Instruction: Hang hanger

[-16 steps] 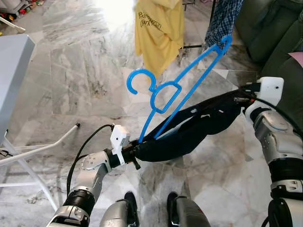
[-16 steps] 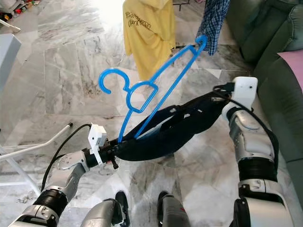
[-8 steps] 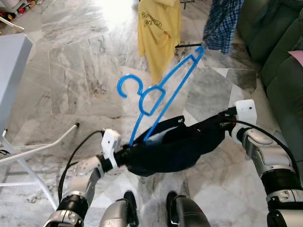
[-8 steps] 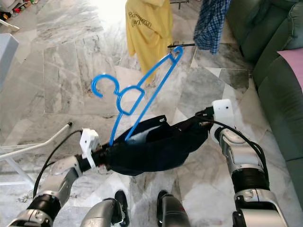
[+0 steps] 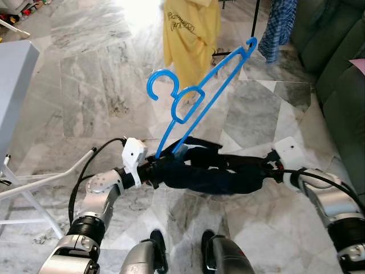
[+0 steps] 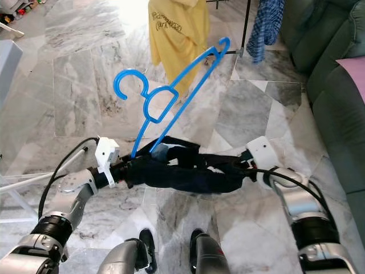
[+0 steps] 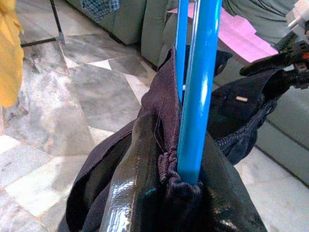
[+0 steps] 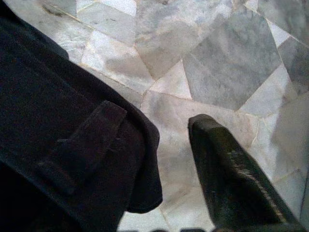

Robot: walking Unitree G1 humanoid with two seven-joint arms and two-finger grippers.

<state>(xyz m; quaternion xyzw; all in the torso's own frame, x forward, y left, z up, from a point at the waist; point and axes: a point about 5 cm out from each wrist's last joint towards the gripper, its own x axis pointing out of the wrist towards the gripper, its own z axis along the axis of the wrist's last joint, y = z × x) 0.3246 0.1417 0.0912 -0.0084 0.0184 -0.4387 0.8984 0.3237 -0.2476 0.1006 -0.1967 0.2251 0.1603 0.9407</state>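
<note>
At lower left of the head view, your left gripper (image 5: 153,171) was clenched on the blue hanger (image 5: 197,98) and the dark garment (image 5: 214,174). At lower right your right gripper (image 5: 263,169) met the garment's other end; its grip I cannot tell. Yellow shirt (image 5: 191,28) hung above.

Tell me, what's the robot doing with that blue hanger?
The robot holds a dark garment in its left gripper above the marble floor. The left gripper pinches one end together with the blue hanger, whose hook sticks up in the air. The right gripper is at the other end. A yellow shirt and a checked one hang ahead.
</note>
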